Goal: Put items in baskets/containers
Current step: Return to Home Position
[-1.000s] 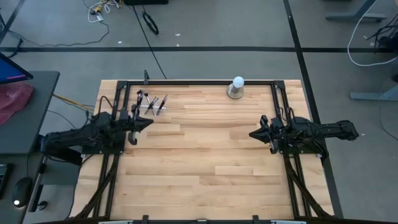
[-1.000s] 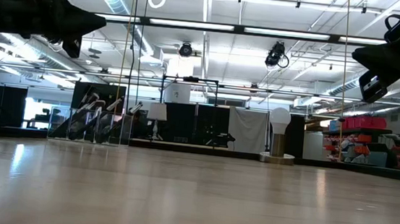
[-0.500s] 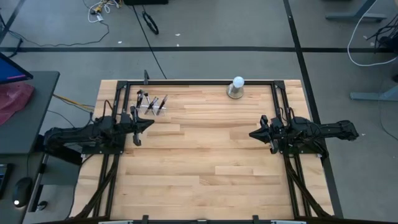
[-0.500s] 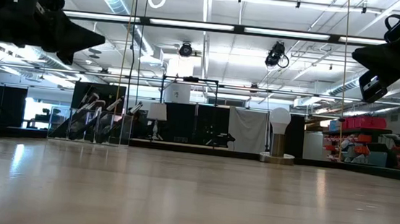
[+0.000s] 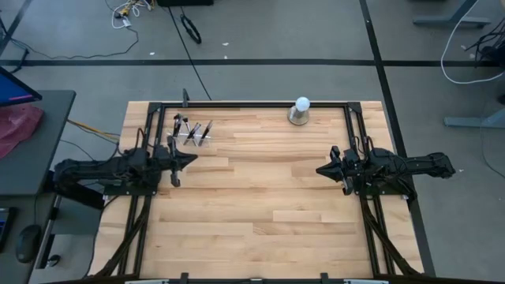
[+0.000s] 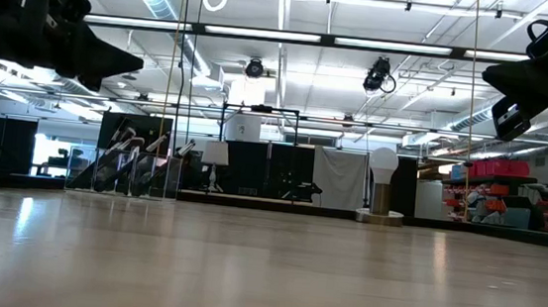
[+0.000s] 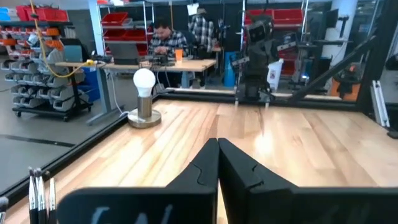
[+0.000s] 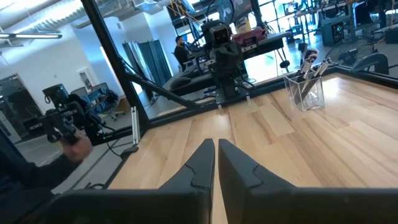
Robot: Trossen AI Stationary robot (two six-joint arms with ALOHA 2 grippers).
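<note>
Okay, left gripper [image 5: 189,158] and right gripper [image 5: 319,170] both have jaws pressed together, empty, tips facing across a wide bare stretch of plank-wood table [image 5: 260,201]. Black-handled brushes [image 5: 207,130] stand in the clear-plastic holder [image 5: 190,136] just beyond the left jaws, near the black-framed far edge; a lamp with a round white bulb [image 5: 301,105] sits along that edge, well clear of both.
</note>
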